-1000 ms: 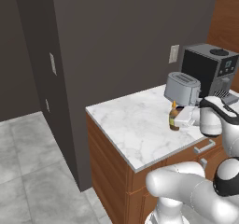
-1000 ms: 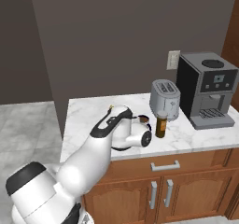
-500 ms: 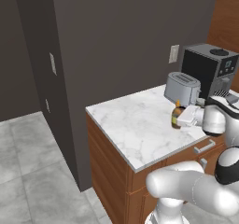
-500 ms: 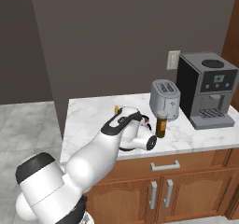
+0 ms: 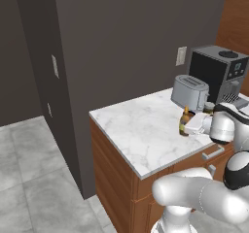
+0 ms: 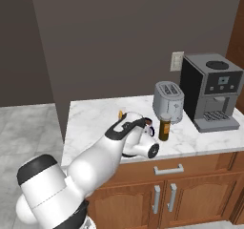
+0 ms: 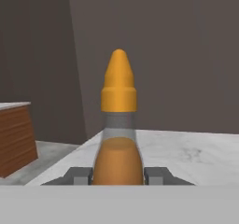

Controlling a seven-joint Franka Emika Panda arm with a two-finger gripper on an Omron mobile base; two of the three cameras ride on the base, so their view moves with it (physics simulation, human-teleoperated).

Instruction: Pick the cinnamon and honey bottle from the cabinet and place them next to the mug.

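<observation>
The honey bottle (image 7: 117, 148), amber with an orange cone cap, stands upright between my gripper (image 7: 116, 175) fingertips, and the gripper is shut on it. From the right base its orange tip (image 6: 120, 113) pokes up behind my forearm, over the marble counter (image 6: 95, 116). The cinnamon (image 6: 164, 128), a dark brown jar with a yellowish band, stands on the counter in front of the toaster (image 6: 168, 100), just right of my hand. The left base view shows the cinnamon (image 5: 184, 122) beside my white hand. The mug is hidden.
A black coffee machine (image 6: 208, 89) stands right of the toaster, by a wall socket (image 6: 177, 61). A dark grey wall rises behind the counter, and reddish-brown cabinet wood (image 5: 238, 13) shows at the far right. Wooden doors with silver handles (image 6: 163, 198) sit under the counter. Bare marble lies to the left.
My hand and the honey bottle have drifted slightly right toward the cinnamon. The grip is unchanged and the jar has not moved.
</observation>
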